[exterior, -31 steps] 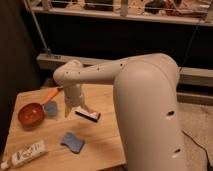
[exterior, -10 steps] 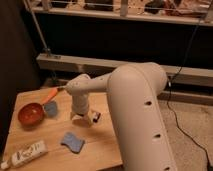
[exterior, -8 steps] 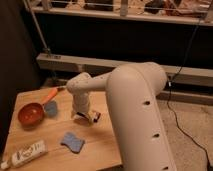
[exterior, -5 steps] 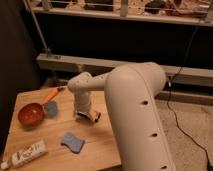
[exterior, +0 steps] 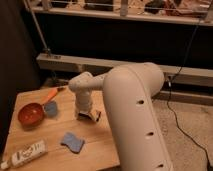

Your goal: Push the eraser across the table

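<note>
On the light wooden table [exterior: 100, 150], the eraser [exterior: 95, 116] lies near the middle. Its dark right end with a pale top shows beside the gripper, and its dark front side shows between the fingers. My gripper [exterior: 84, 114] hangs from the white wrist and is down at table level. It sits right at the eraser's left part and partly covers it. I cannot tell whether it touches the eraser. The big white arm [exterior: 135, 115] fills the right foreground and hides the table's right side.
A red bowl [exterior: 31, 114] sits at the left, with a small blue object [exterior: 51, 108] against it and an orange handle [exterior: 51, 93] behind. A blue wavy sponge [exterior: 73, 142] lies in front of the gripper. A white tube [exterior: 27, 153] lies at the front left edge.
Since three seconds ago the arm has swung in closer and the gripper has come down over the eraser, hiding part of it. Over the last second almost nothing moves.
</note>
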You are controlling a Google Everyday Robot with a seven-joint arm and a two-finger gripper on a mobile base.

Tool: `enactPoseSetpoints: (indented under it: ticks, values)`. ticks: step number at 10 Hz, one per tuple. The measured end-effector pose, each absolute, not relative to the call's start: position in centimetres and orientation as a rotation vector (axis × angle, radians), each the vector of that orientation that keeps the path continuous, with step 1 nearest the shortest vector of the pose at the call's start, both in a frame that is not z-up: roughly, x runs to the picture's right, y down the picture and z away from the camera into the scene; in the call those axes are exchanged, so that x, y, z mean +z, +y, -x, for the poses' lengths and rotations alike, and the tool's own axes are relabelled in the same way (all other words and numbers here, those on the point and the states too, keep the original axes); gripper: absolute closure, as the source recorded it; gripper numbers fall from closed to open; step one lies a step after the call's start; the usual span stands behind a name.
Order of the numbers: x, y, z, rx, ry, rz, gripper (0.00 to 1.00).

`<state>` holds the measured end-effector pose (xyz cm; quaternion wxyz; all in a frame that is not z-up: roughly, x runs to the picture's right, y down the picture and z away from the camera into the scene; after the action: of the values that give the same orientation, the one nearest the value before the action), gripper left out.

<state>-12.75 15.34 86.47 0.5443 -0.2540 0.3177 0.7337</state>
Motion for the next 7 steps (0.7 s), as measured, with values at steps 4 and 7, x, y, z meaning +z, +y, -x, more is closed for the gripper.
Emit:
enactPoseSetpoints:
  ticks: [4, 7]
  values:
    - [86.9, 13.6, 12.6, 1.730, 0.711, 0.568, 0.26]
    - [86.7, 14.5, 12.9, 1.721, 0.726, 0.589, 0.26]
